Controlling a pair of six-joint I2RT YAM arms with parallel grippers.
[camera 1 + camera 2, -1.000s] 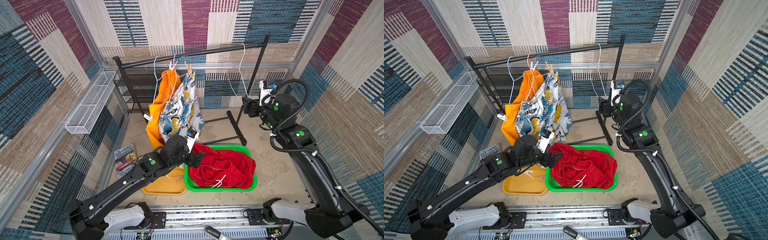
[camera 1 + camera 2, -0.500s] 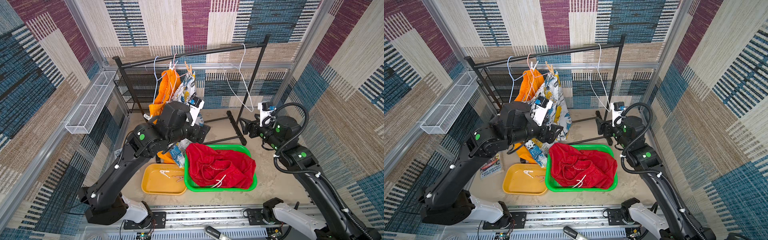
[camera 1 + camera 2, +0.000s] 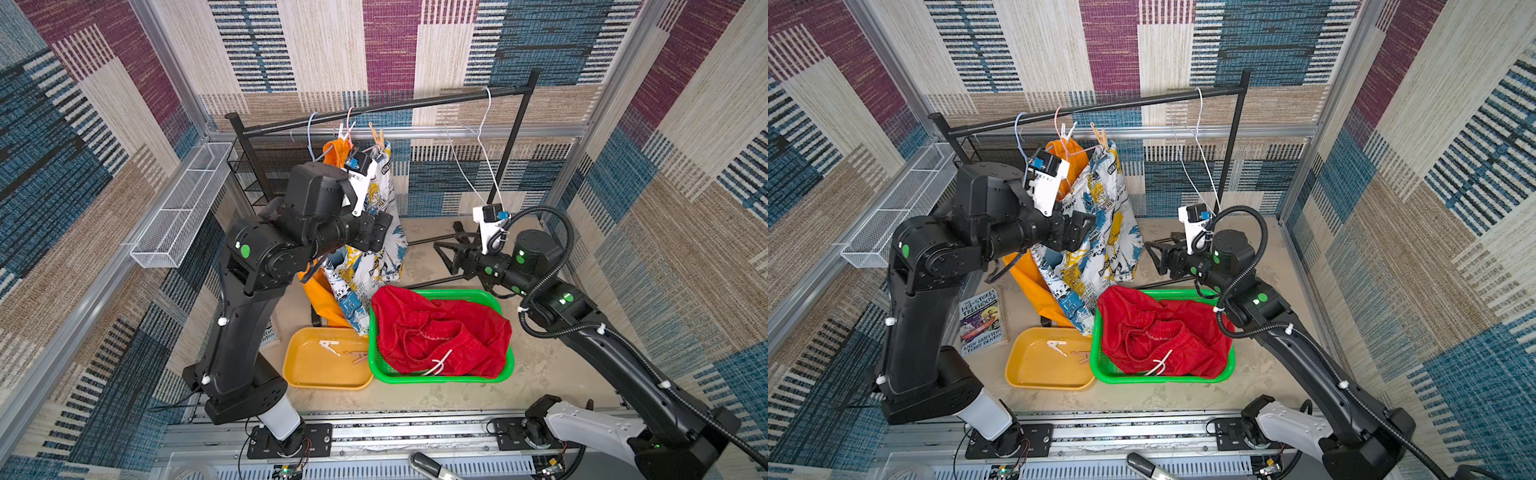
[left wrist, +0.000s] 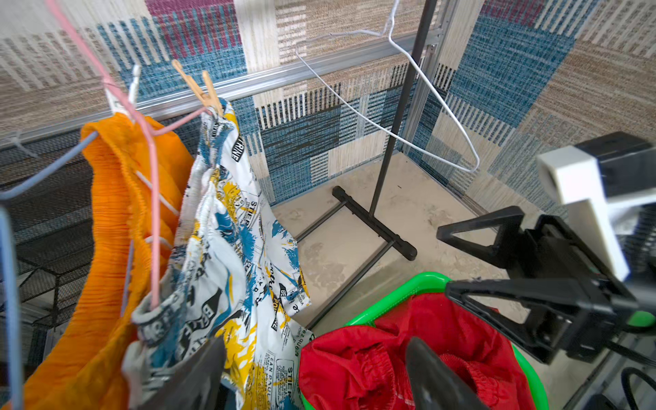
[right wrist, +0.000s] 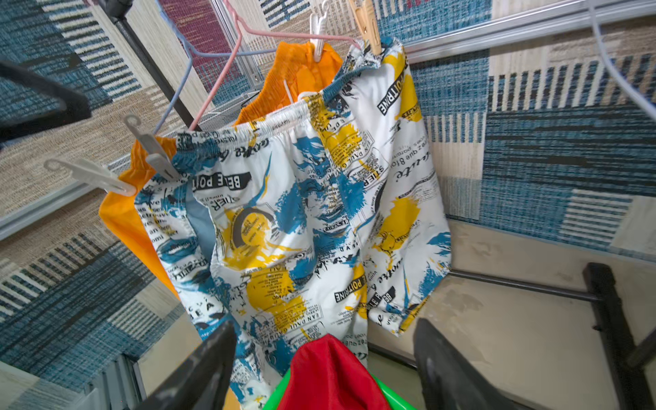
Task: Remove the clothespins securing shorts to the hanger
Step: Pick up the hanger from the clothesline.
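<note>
Hanging at left end of rack rail (image 3: 415,106): orange shorts (image 4: 117,198), printed shorts (image 5: 301,220), pinned to hangers (image 4: 153,213) by white clothespins (image 5: 158,152) and one tan clothespin (image 5: 369,25). Left gripper (image 4: 314,351) spread, empty, close by printed shorts. Loose clothespins (image 3: 330,345) lying in yellow tray (image 3: 324,384); red shorts (image 3: 440,336) heaped in green basket (image 3: 440,379). Right gripper (image 4: 445,259) spread, empty, past basket's far edge.

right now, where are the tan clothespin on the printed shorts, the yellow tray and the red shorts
tan clothespin (image 4: 207,96): left wrist view, where its legs meet
yellow tray (image 3: 309,370): in a top view, bare floor
red shorts (image 3: 440,332): in a top view, middle folds
</note>
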